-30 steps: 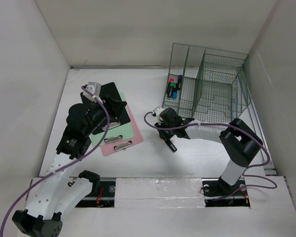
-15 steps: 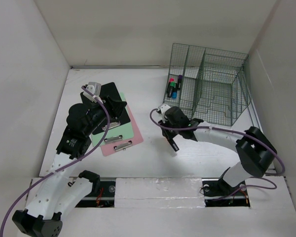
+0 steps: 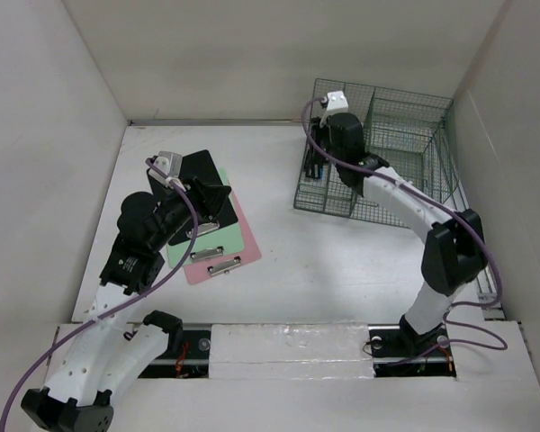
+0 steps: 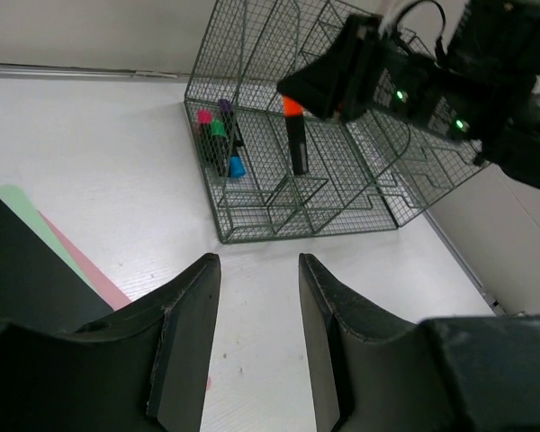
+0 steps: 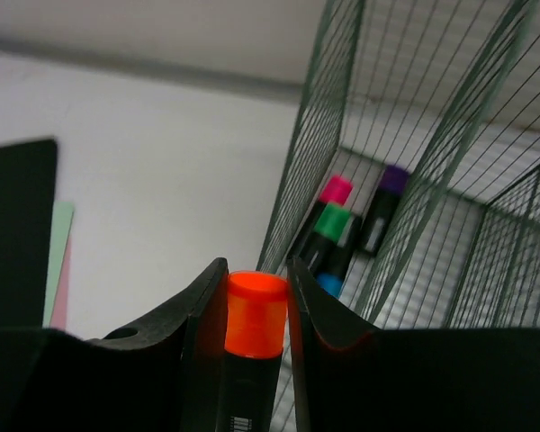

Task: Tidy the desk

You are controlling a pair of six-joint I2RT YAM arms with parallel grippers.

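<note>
One by one: from above, found right gripper [image 3: 322,164] over the rack [image 3: 436,180] on the desk's [image 3: 342,270] far right; from left wrist, saw left gripper's [image 4: 256,270] jaws narrowly apart, empty; from right wrist, saw jaws pinching an orange-capped marker [image 5: 255,315], feared snagging mesh through misaligned lowering.

Stacked clipboards [image 3: 223,245]; markers [image 4: 218,142] inside green wire rack [image 3: 432,153].
</note>
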